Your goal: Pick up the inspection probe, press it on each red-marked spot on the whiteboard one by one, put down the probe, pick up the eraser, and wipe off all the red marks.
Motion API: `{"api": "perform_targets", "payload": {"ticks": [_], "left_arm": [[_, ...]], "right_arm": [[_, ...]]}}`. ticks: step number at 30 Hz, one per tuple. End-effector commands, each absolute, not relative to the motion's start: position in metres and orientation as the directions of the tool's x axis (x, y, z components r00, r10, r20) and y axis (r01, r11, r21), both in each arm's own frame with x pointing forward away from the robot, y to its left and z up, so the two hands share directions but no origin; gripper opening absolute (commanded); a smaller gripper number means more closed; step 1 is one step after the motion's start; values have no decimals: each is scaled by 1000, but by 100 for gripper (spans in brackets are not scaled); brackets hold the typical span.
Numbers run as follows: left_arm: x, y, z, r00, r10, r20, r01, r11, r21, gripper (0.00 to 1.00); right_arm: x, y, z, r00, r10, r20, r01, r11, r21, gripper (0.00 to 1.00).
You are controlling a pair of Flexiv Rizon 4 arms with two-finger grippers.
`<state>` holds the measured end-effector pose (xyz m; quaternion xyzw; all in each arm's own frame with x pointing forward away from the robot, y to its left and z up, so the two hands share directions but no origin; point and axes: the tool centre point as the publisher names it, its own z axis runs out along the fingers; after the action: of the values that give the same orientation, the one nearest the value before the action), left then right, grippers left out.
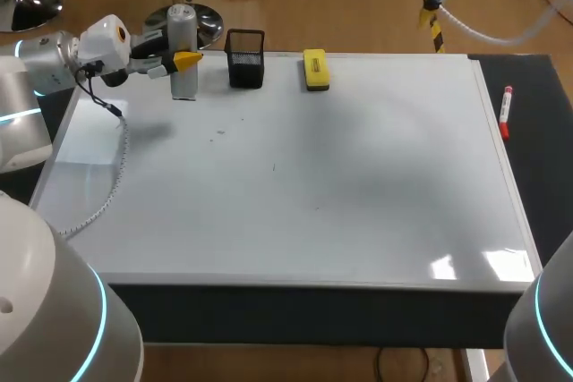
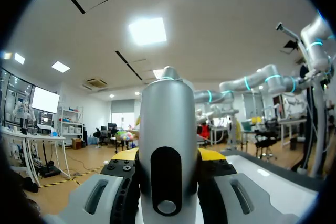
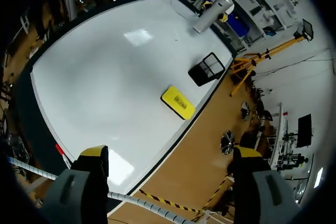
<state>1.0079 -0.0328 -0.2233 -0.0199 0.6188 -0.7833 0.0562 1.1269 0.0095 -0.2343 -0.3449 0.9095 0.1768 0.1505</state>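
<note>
The grey cylindrical probe (image 1: 183,85) is held upright in the air above the whiteboard's (image 1: 358,176) far left, with my left gripper (image 1: 183,62) shut on it from the side. In the left wrist view the probe (image 2: 167,114) fills the gap between the fingers of that gripper (image 2: 168,156). The yellow eraser (image 1: 315,70) lies flat near the board's far edge. My right gripper (image 3: 170,182) hangs open and empty high above the far right side, looking down on the eraser (image 3: 177,103) and the probe (image 3: 209,20). I see no red marks on the board, only a few faint specks.
A black mesh basket (image 1: 245,58) stands between the probe and the eraser, also seen from the right wrist as the basket (image 3: 207,68). A red marker (image 1: 506,112) lies on the dark table strip right of the board. My left arm's cable (image 1: 115,176) trails over the board's left side.
</note>
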Motion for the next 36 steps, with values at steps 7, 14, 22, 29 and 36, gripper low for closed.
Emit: {"api": "perform_targets", "payload": {"ticks": [7, 14, 22, 29, 36], "left_arm": [[1008, -33, -222, -993, -113, -39, 64, -227, -972, 0], [1008, -33, -222, -993, -113, -39, 64, -227, -972, 0], [1008, -33, -222, -993, -113, -39, 64, -227, -972, 0], [1008, -33, -222, -993, -113, -39, 64, -227, -972, 0], [1008, -33, -222, -993, -113, -39, 64, -227, -972, 0]], "right_arm": [[1125, -26, -222, -785, -481, -390, -607, 724, 329, 100], [1124, -43, -213, -820, -427, -382, -560, 736, 381, 100], [1116, -54, -216, -811, -430, -396, -568, 742, 358, 100], [1115, -55, -218, -831, -423, -361, -547, 739, 393, 100], [1115, -55, -218, -831, -423, -361, -547, 739, 393, 100]]}}
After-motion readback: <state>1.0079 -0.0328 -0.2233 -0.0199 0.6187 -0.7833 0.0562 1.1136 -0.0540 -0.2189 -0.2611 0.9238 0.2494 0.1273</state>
